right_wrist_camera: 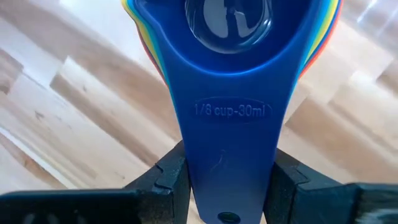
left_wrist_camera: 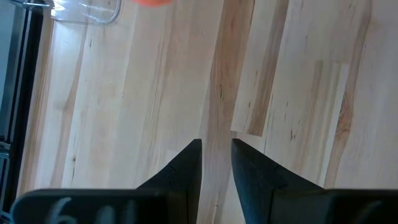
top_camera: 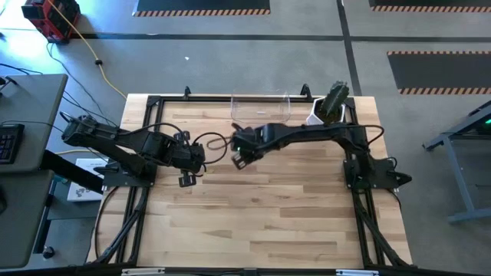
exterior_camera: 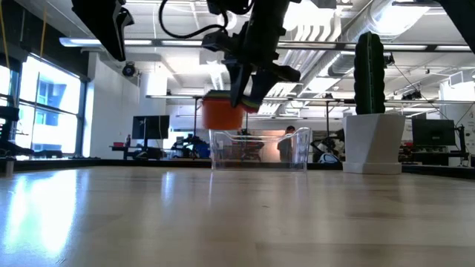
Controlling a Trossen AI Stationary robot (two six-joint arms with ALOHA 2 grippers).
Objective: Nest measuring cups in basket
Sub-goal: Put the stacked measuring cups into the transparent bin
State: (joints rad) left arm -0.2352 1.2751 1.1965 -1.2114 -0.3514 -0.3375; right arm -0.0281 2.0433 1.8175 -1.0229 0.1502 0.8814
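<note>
The measuring cups [right_wrist_camera: 229,25] are stacked one inside another, with the blue 1/8 cup on top and yellow, orange and red rims showing around it. In the low view the stack shows as an orange cup [exterior_camera: 221,113] in the air in front of the clear basket [exterior_camera: 260,148]. The basket [top_camera: 261,109] stands by its base at the table's far edge. My right gripper [top_camera: 239,156] is shut on the stack, just near of the basket. My left gripper [top_camera: 193,165] hovers left of it, its fingers [left_wrist_camera: 216,146] a narrow gap apart with nothing between them. My right gripper [right_wrist_camera: 227,171] pinches the stacked flat handles, blue one on top [right_wrist_camera: 227,143], between its two fingers near the handles' free end. The fingers lie along the handles and come slanting down from above. The stack is lifted clear of the table, bowls pointing away from the gripper.
A white pot with a green cactus [top_camera: 328,106] stands right of the basket at the far right corner. Black frame rails [top_camera: 153,103] run along the table's edges. The bare wooden top [top_camera: 261,222] spreads toward the near edge.
</note>
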